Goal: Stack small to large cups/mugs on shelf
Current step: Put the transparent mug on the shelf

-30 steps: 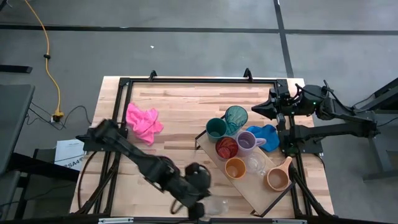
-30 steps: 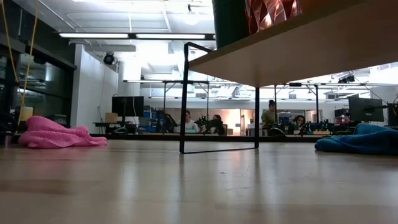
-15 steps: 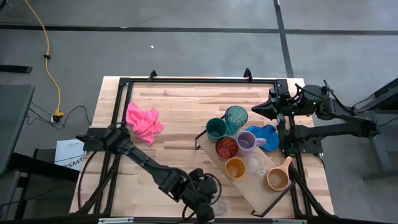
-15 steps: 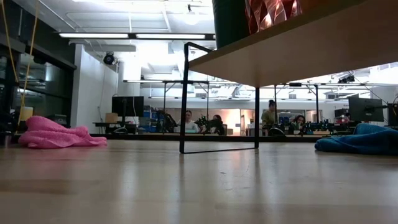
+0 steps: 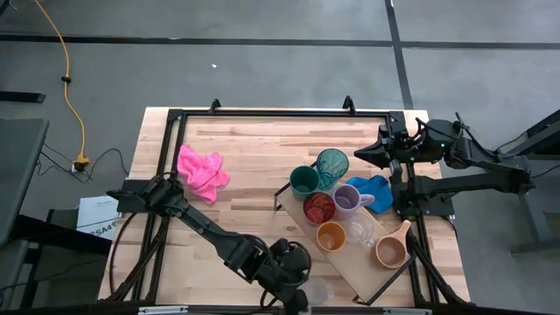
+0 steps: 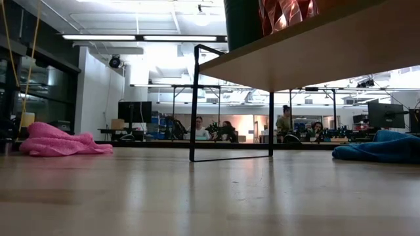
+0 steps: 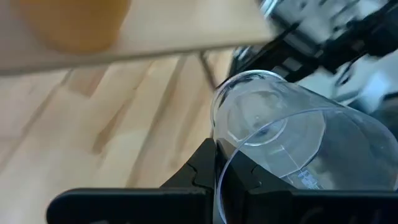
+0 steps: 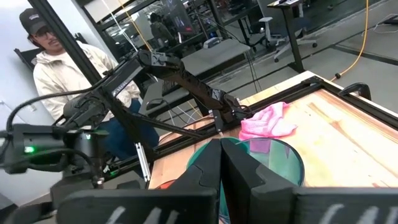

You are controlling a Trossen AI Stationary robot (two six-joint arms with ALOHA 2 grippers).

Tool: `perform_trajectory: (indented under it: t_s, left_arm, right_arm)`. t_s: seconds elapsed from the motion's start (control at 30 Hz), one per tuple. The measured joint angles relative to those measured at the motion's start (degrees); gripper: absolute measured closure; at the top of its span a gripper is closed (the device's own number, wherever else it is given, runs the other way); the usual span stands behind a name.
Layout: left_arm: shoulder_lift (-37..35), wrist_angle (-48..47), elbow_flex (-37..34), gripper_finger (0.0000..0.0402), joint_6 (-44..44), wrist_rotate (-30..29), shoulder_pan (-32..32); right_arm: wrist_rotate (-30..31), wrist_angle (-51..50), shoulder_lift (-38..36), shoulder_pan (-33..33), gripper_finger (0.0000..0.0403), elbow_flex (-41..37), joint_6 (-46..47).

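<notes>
Support surface: large light-wood slatted tabletop (image 5: 254, 166) inside a black metal frame.

Directly on it: crumpled pink cloth (image 5: 201, 170) toward the left side; crumpled blue cloth (image 5: 374, 190) near the right edge, just beside the shelf.

Long light-wood shelf board with thin black legs (image 5: 354, 262) stands diagonally on the right half. On the shelf: dark green cup (image 5: 304, 181), teal ribbed tumbler (image 5: 332, 166), red faceted glass (image 5: 318, 208), purple mug (image 5: 348, 199), orange cup (image 5: 331, 236), clear glass (image 5: 360, 231), tan handled mug (image 5: 391, 251).
</notes>
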Motion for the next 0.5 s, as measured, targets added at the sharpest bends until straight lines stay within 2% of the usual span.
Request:
perform_trajectory:
  t_s: [0.33,0.5]
  left_arm:
    - [-0.02,7.91,0.92,0.0401,-0.28,-1.89,4.25]
    - [-1.22,4.93,0.79,0.0401,5.81,2.98,4.54]
  right_arm:
    - [0.03,0.00,-0.02,0.00,0.0403,0.00,-0.60]
    - [0.05,-0.01,-0.02,0.00,0.0403,0.00,-0.95]
